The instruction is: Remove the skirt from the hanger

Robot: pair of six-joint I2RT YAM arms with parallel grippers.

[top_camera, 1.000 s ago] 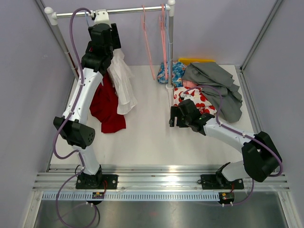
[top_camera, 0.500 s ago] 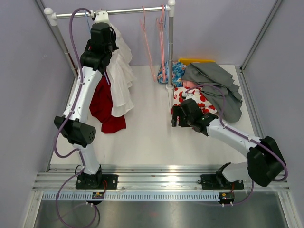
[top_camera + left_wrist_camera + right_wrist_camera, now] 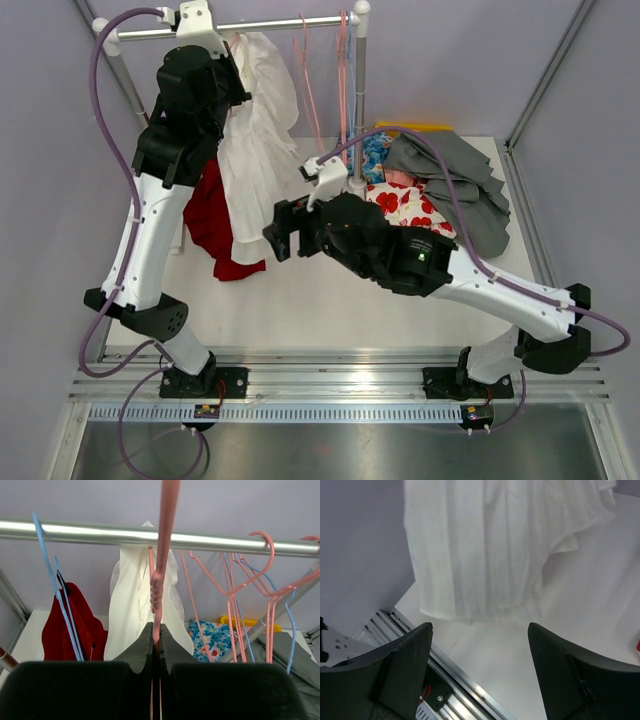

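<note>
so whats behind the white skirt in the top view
A red garment shows from behind the white skirt at its lower left edge. Its upper part is hidden by the skirt and the left arm.

Plain pale lilac walls (image 3: 450,60) close in the far side and both flanks of a flat white surface (image 3: 310,300). A silver metal clothes rail (image 3: 270,22) spans the far left, carried on silver-grey upright posts (image 3: 359,120). Slim grey metal struts (image 3: 545,75) rise in the far right corner. Ribbed aluminium tracks (image 3: 340,372) line the near edge, and a brushed steel sheet (image 3: 350,445) nearer still catches soft, even light.
</note>
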